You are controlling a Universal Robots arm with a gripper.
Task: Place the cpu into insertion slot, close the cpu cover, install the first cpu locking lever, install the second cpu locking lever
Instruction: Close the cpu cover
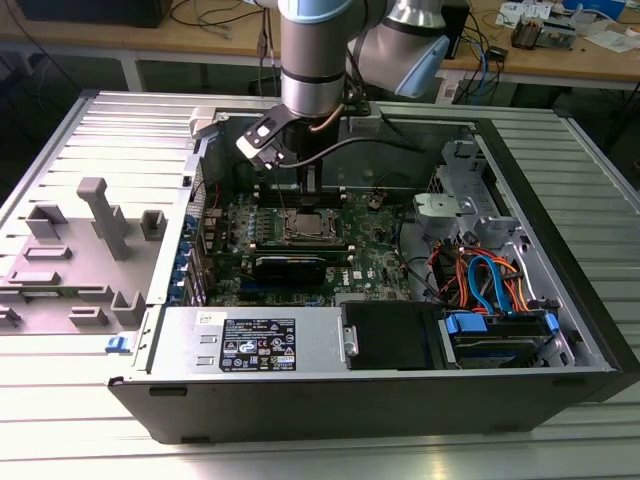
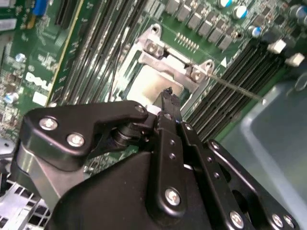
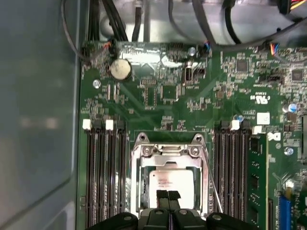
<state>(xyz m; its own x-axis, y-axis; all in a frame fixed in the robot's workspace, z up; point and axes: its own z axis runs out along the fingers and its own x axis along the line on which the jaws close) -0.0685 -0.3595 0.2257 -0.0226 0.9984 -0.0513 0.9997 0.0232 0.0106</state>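
Note:
The cpu (image 3: 169,179) lies flat in the insertion slot (image 3: 142,184) on the green board, its dull silver top showing through the window of the cpu cover (image 3: 168,151). The cover's metal frame lies down around the chip. A thin wire lever (image 3: 214,189) runs slanted along one side of the socket. My gripper (image 3: 168,195) hangs just above the socket's edge, fingers shut with nothing between them. In the second wrist view, the gripper (image 2: 167,94) points at the cpu (image 2: 146,86), with the cover (image 2: 171,55) and lever (image 2: 237,86) beyond. In the exterior view, the gripper (image 1: 306,190) stands over the socket (image 1: 305,226).
Long black memory slots (image 3: 103,177) flank the socket on both sides. The open case holds a power supply (image 1: 255,345), a drive bay with orange and blue cables (image 1: 490,285), and a steel wall (image 3: 38,110) close beside the board. A grey fixture (image 1: 95,235) lies at the exterior view's left.

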